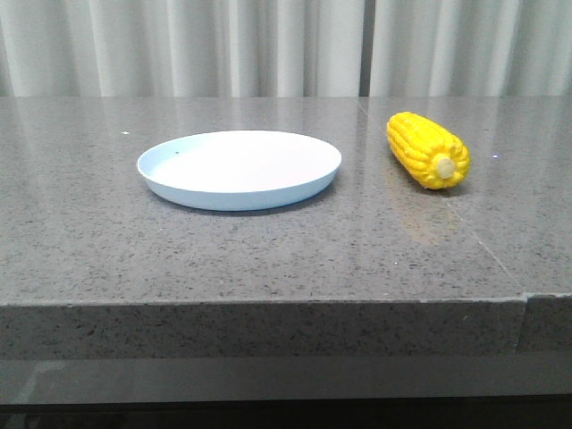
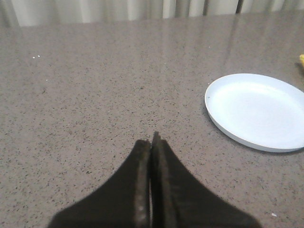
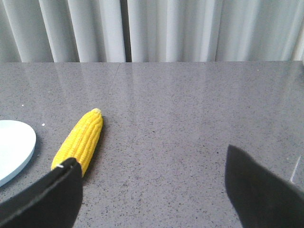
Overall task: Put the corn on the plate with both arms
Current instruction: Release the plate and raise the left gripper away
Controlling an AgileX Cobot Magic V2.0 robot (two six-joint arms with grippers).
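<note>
The yellow corn (image 1: 428, 149) lies on the grey table to the right of the plate (image 1: 179, 190), its beige stub end toward the front. The pale blue-white plate holds nothing. Neither gripper shows in the front view. In the left wrist view my left gripper (image 2: 153, 142) is shut and holds nothing, over bare table, with the plate (image 2: 223, 128) off to one side. In the right wrist view my right gripper (image 3: 151, 159) is wide open and empty; the corn (image 3: 80, 138) lies just beyond one finger (image 3: 52, 194), with the plate's rim (image 3: 29, 154) past it.
The grey speckled table (image 1: 286, 250) has its front edge near the bottom of the front view, with a seam at the right. White curtains (image 1: 268, 45) hang behind the table.
</note>
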